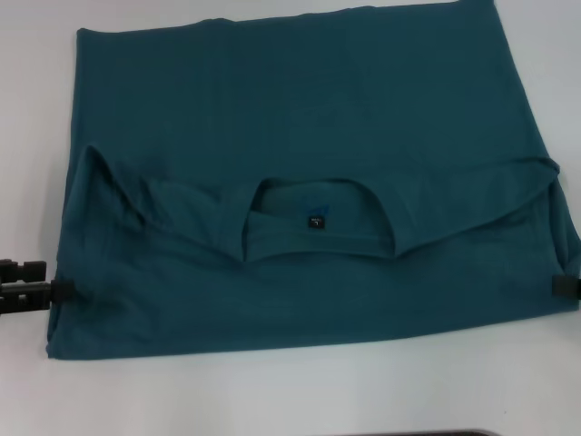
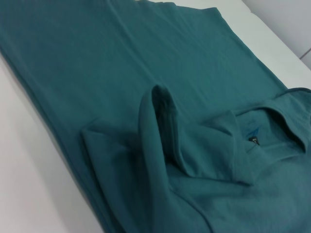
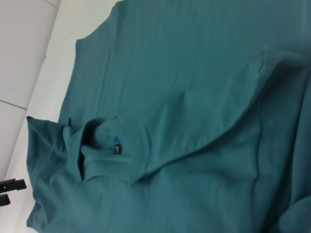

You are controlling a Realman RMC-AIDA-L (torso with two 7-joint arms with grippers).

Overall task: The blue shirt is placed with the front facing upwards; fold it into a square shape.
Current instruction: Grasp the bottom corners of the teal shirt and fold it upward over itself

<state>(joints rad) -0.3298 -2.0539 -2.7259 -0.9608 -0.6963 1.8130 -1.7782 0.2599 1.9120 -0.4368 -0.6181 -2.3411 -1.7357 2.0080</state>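
The blue shirt (image 1: 300, 109) lies spread across the white table (image 1: 272, 391). Its near part is doubled over in a wide flap. The ribbed collar (image 1: 318, 241) and small black neck label (image 1: 315, 220) show in the middle. A letter "L" is visible on the label. My left gripper (image 1: 56, 291) sits at the shirt's near left edge, touching the cloth. My right gripper (image 1: 565, 285) is at the near right edge, mostly out of frame. The left wrist view shows the shirt (image 2: 121, 63) with a raised fold and the label (image 2: 253, 141). The right wrist view shows the label (image 3: 117, 149) and, far off, the left gripper (image 3: 12, 187).
Bare white table shows left of the shirt and along the near edge. A dark strip (image 1: 427, 433) lies at the table's front edge. A pale wall or panel (image 3: 24, 53) stands beyond the table's far side.
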